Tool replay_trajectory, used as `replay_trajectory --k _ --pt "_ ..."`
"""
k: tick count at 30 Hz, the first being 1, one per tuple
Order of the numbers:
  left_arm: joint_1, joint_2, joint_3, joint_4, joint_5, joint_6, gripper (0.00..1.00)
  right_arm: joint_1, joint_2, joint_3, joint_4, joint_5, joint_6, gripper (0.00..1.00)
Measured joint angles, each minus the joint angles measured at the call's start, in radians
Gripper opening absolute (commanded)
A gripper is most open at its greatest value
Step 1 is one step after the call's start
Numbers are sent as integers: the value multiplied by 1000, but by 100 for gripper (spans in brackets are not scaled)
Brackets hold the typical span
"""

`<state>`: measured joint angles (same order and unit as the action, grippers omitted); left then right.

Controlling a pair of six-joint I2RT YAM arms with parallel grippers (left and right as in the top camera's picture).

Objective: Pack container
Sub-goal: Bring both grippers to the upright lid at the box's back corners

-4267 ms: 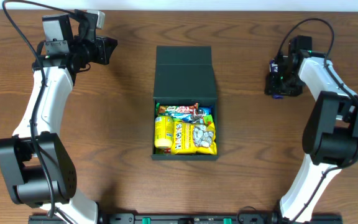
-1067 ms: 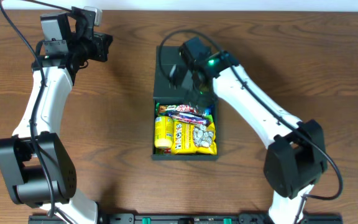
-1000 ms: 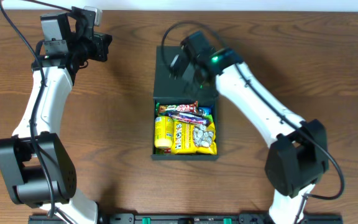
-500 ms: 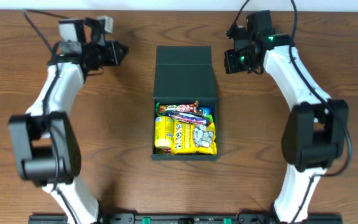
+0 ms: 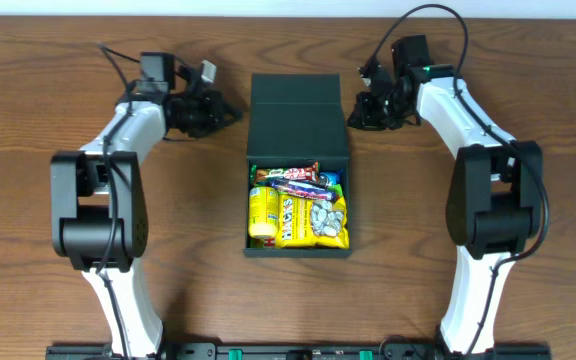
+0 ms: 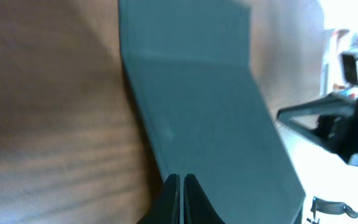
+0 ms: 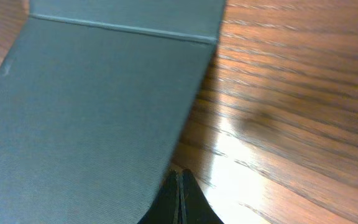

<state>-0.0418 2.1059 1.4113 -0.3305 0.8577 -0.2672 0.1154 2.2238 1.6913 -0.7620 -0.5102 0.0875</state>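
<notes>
The container [image 5: 298, 251] sits in the middle of the counter [image 5: 178, 230]. Its tray is full of snack packets [image 5: 303, 212] and its lid [image 5: 298, 115] lies back flat on the far side, so I judge the filling done and the step in hand to be folding that lid over. My left fingers [image 6: 171, 200] are pressed together with nothing between them, tips low at the lid's left edge. My right fingers [image 7: 169, 208] are likewise pinched together and empty, at the lid's right edge. From overhead both tips sit just beside the flap, roughly level with each other. To do this well I would slide both tips under the side edges at the same time, staying low to the counter so they wedge beneath the card rather than ride over it. Then I would lift evenly so the flap turns on its hinge without twisting. I'd watch that the tray doesn't skid along the counter, and that the packets nearest the hinge don't keep the lid from seating.
</notes>
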Motion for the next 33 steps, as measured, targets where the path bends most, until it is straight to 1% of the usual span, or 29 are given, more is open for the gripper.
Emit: replay_trajectory --k 5,12,16,23,33 --pt "-9 0 0 -64 -49 -3 6 -22 40 0 -22 -21 15 1" --pt "34 0 0 -100 -85 -6 6 -22 77 -2 -14 -63 16 1" --pt "34 7 0 -100 -105 -15 6 -22 77 -2 10 -92 16 1" --pt "-5 72 0 -27 -88 -66 6 -22 78 -2 19 -159 14 1" --pt "-37 73 0 45 -49 -100 6 -22 91 -2 20 -262 -36 1"
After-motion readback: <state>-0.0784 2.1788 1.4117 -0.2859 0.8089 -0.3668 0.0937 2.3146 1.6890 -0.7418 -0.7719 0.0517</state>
